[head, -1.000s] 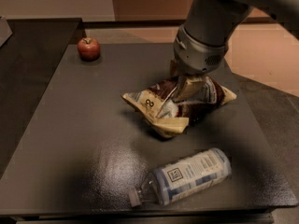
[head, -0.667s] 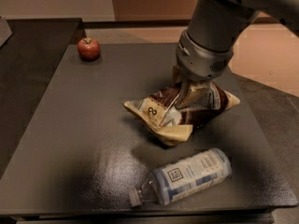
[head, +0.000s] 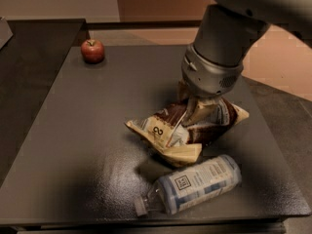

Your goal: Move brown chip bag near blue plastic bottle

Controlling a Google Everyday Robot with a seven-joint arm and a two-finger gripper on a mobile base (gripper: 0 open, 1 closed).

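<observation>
The brown chip bag [head: 187, 129] is crumpled, dark brown with tan edges and a silvery-white panel, right of the table's middle. My gripper [head: 195, 115] comes down from the upper right and is opening on the bag's middle. The bag's lower tan corner hangs just above the blue plastic bottle [head: 192, 185]. The bottle lies on its side near the front edge, cap pointing left, blue-and-white label facing up. A narrow gap separates bag and bottle.
A small red apple [head: 92, 50] sits at the far left corner of the dark table [head: 87, 130]. A second dark surface lies to the left. The table's front edge runs just below the bottle, its right edge close to the bag.
My gripper has carried the chip bag toward the front, closer to the bottle. The bottle and the apple have not moved.
</observation>
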